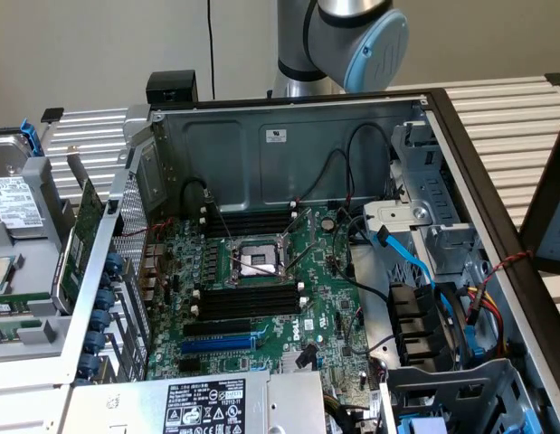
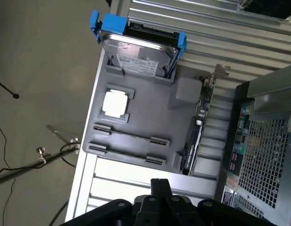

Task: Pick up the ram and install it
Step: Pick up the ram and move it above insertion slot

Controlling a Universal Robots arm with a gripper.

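Gripper [image 2: 159, 182], fingers together & empty, hangs over tabletop [image 2: 117, 176] just short of the grey tray [image 2: 150, 113], where the ram [image 2: 131, 135] seems to stand on edge btwn CPU [image 2: 116, 102] & a filled holder row, long axis crosswise to the gripper's reach.

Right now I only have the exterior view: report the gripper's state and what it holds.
Observer: The gripper is shut and holds nothing; it hangs apart from the grey tray.
Operator: Locate the ram for me.
Observer: A thin dark stick, likely the ram, stands on edge in the grey tray, beside the processor.
Operator: Say what flanks it on the other side.
Observer: A second pair of clips, which holds another stick.
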